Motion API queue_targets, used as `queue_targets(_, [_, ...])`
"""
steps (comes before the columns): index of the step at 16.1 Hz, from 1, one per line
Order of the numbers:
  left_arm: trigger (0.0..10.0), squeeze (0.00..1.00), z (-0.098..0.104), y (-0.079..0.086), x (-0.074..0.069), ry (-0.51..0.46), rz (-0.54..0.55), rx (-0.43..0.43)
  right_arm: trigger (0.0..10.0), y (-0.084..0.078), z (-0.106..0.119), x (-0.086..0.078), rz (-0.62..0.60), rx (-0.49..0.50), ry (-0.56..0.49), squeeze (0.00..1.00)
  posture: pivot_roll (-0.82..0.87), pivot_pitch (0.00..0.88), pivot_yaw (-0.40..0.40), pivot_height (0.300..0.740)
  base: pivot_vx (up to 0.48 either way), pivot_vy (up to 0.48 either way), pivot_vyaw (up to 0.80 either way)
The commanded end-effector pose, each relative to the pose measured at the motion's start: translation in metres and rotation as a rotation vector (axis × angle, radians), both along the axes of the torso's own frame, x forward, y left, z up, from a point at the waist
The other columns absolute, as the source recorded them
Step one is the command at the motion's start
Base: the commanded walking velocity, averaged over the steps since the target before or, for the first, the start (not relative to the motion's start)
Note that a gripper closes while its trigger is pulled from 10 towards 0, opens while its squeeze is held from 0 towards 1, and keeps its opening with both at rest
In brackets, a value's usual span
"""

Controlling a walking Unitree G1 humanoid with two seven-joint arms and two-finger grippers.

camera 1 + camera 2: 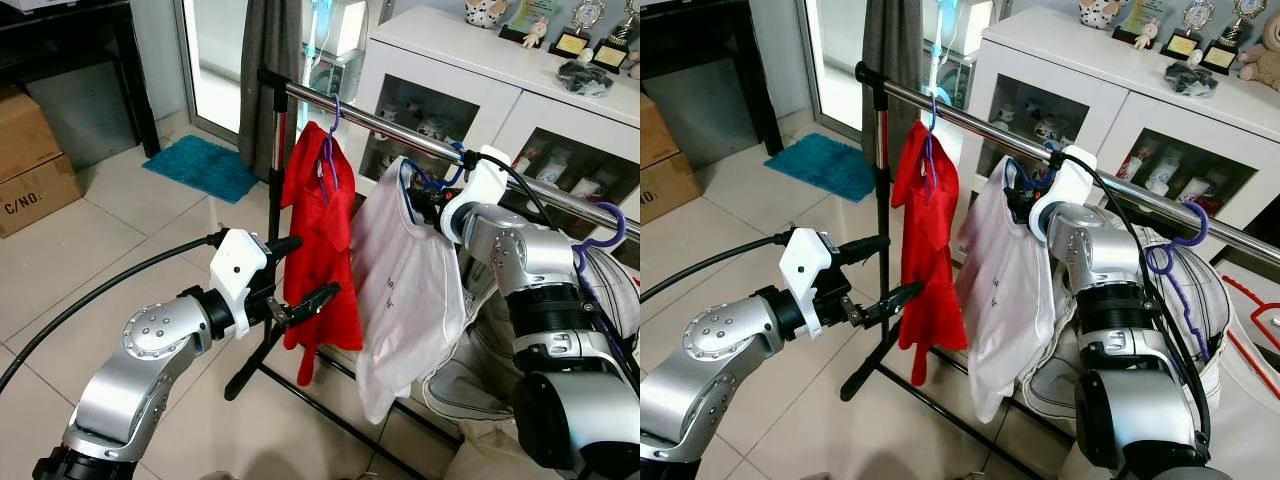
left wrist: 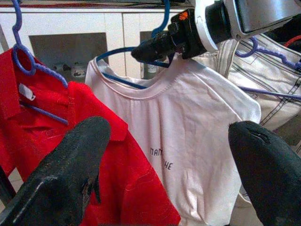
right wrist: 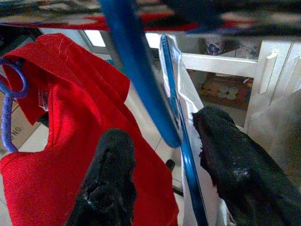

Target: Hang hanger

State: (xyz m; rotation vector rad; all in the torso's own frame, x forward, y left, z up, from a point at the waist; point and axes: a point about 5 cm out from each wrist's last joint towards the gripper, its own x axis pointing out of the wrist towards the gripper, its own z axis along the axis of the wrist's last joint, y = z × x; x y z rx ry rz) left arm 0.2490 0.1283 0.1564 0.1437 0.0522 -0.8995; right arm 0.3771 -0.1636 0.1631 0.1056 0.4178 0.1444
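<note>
Blue hanger [image 1: 425, 183] carrying the white T-shirt [image 1: 405, 290] sits at my right gripper [image 1: 437, 207], fingers spread either side of its neck, not clamped as far as I can tell. Hook is at the chrome rail [image 1: 400, 130], at 12 o'clock from the gripper; rail's long axis runs 10 to 4. Red shirt [image 1: 320, 240] hangs at 9. Left gripper [image 1: 300, 280] open wide, farther off, near the red hem.
</note>
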Motion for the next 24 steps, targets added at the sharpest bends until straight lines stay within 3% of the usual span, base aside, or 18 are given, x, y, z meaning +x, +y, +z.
queue_targets(1, [10.0,0.00,0.002,-0.003,0.001,-0.016,-0.018,0.007,0.0,-0.008,0.004,0.002,-0.024,-0.006,-0.006,0.00,0.02,0.000,-0.137,0.740,0.000,0.000,0.00])
queue_targets(19, [10.0,0.00,0.001,-0.002,0.000,-0.013,-0.011,0.015,0.0,-0.010,0.000,0.002,-0.019,-0.012,-0.005,0.00,0.02,0.000,-0.134,0.740,0.000,0.000,0.00])
queue_targets(24, [10.0,0.00,-0.006,0.012,0.013,-0.013,0.213,0.048,0.0,-0.018,0.020,-0.006,-0.020,-0.030,-0.098,0.00,0.01,0.000,-0.125,0.740,0.000,0.000,0.00])
